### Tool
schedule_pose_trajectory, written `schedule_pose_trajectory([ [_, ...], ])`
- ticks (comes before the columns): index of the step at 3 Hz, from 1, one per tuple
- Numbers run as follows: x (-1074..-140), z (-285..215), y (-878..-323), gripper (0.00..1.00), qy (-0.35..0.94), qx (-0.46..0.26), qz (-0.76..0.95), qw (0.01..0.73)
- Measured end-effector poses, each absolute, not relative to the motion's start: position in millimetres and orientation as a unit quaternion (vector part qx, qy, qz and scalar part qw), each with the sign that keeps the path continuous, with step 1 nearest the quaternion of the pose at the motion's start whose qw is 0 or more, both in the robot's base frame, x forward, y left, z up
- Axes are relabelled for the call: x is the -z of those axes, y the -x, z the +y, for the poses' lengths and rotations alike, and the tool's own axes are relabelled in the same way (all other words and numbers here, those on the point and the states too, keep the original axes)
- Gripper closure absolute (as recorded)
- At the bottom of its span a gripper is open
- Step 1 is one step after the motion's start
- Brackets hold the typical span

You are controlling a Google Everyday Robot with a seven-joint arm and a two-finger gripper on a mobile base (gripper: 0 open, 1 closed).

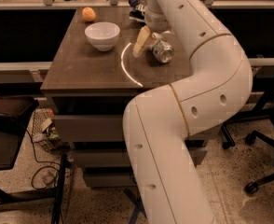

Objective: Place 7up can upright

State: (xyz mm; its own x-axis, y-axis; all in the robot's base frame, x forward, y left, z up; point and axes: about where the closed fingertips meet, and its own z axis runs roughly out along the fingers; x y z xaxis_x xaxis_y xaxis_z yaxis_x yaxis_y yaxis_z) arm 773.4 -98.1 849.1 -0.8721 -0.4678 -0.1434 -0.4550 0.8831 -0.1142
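The robot's white arm point(174, 139) fills the foreground, rising from the bottom edge over a speckled floor point(230, 199) and bending twice before it reaches down onto a dark table point(85, 69). Castors of an office chair point(251, 186) stand on the floor at right. At left a dark seat point(6, 120) sits beside a wire basket point(46, 132) of cables and scraps. Grey drawers point(90, 129) stack beneath the tabletop.

On the table, a thin bright arc of light point(125, 66) curves across the wood just in front of the arm's end. Just beyond the arc, the gripper point(146, 45) is down at the tabletop, right of centre, its pale part slanting toward the surface. The can point(162, 50) lies against the gripper's right side, not upright: it tilts, with its shiny round end turned toward the camera and to the right. The gripper is open, not clamped on the can.

Left of the gripper and well apart from it, a white bowl point(102, 34) stands upright. Farther back, near the table's far left corner, sits an orange point(88, 14). At the far edge, partly behind the arm, lies a dark blue-and-white bag point(138, 8).
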Motion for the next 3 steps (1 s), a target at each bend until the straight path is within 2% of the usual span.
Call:
schedule_pose_trajectory([
  [1,-844.8,-104.1,-769.6,0.0,0.222,0.049,0.971,0.07],
  [2,-846.2,-109.7,-767.3,0.16,0.211,0.052,0.974,0.067],
  [3,-843.6,-106.8,-778.1,0.41,0.212,0.052,0.972,0.085],
])
